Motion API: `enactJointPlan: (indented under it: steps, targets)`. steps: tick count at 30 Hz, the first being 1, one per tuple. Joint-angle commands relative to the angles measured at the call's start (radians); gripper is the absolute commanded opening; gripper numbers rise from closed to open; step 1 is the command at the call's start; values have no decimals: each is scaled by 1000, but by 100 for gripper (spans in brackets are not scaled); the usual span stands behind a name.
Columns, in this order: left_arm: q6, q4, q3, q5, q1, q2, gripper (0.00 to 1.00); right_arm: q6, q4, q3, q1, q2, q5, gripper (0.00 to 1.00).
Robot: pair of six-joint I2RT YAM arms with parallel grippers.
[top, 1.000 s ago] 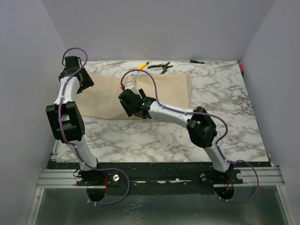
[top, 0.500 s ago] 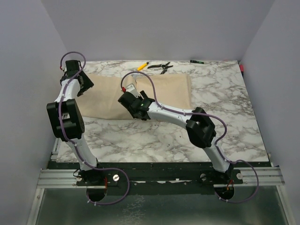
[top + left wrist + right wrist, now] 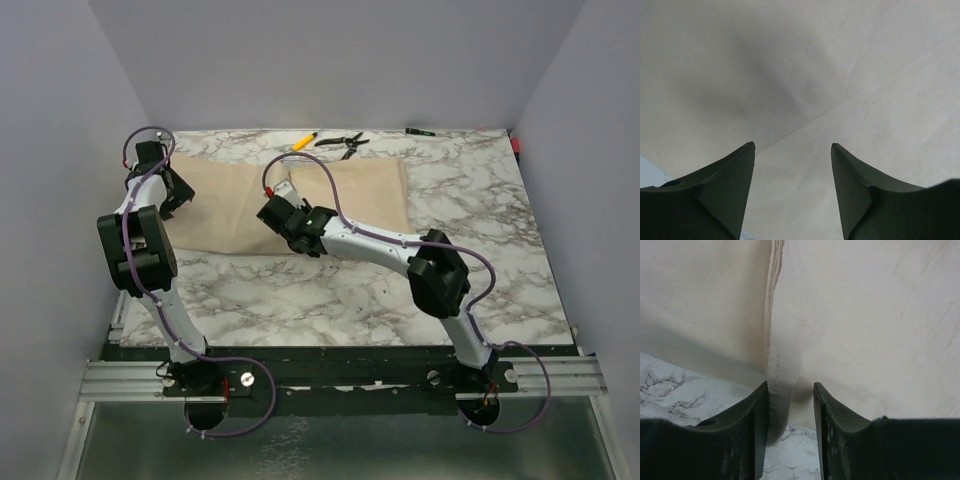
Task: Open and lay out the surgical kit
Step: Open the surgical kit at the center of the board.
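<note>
So you're barely started: wrap (image 3: pixel 340 195) lies folded at the table's (image 3: pixel 450 290) back-left, left gripper (image 3: pixel 793 146) spread above it, right gripper (image 3: pixel 790 387) straddling its fold edge, pinch unclear, contents mostly unseen.

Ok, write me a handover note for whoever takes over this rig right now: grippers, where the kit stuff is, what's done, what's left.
Left gripper: open, over the left part of the beige cloth wrap, holding nothing.
Right gripper: jaws narrow around the wrap's hemmed edge on its near side; a firm pinch can't be confirmed.
Wrap: folded, lying on the far left half of the marble table. A metal tray's edge shows at its back edge; no clamps, tweezers or gauze in view.
Done: nothing laid out yet.
Left: unfold the wrap, then set out whatever it holds.
</note>
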Motion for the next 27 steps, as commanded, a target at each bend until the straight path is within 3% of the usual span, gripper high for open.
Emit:
enactJointPlan:
  steps: [1,4,9,16,27]
  targets:
    - [7,9,6,-4,11,11,64,7,-64,-32,-12,-91,-3,38]
    - [9,8,9,11,15,13,64,1,-49,-80,-27,-127,-28,28]
    - [16,9,11,28,17,17,64,-9,-26,-139,-58,-173,-68,1]
    - [31,7,39,67,18,35,64,-55,-7,-230,-178,-263,3,1]
    - [39,-7,93,137,22,75,64,-228,245,-515,-634,-453,127,1]
